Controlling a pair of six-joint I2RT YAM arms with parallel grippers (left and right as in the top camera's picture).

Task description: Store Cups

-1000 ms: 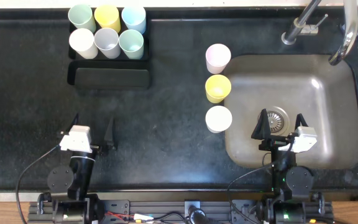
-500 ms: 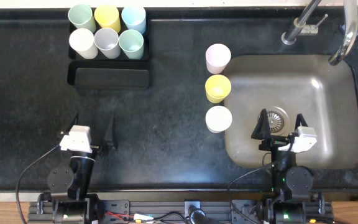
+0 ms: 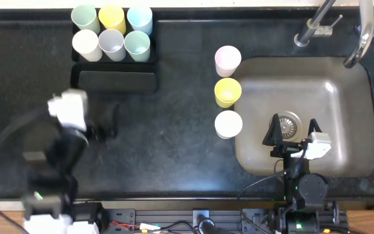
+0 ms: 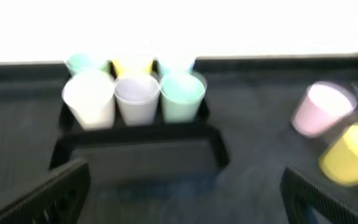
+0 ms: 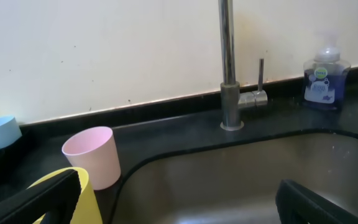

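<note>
Where the top view looks straight down, a black, faintly speckled counter (image 3: 180, 149) runs the width of the scene. A rounded steel sink (image 3: 343, 110) is sunk into its right side, and a chrome tap (image 3: 317, 23) rises behind it. At the far left sits a black plastic tray (image 3: 115, 83). Its rear section holds six smooth, tapered cups (image 3: 112, 31) in two rows of three, coloured pale green, yellow, blue, white and mint. A long shallow section lies in front of them. Three more cups stand upright in a line along the sink's left rim: a pink cup (image 3: 227, 60) farthest back, a yellow cup (image 3: 227, 91) in the middle, and a white cup (image 3: 228, 123) nearest the arms. The right gripper (image 3: 293, 123) sits over the sink, its dark pointed fingers spread apart and gripping nothing. In the left wrist view, the left gripper (image 4: 185, 171) faces the tray from just in front of it. Its two black fingers are set wide apart with nothing between them, and the pink and yellow cups stand off to one side. In the right wrist view, the pink cup stands beside the sink's curved edge and the yellow cup sits partly behind one finger. A blue soap bottle (image 5: 325, 78) stands on the counter near the tap, and a plain cream wall (image 5: 104, 50) rises behind.
</note>
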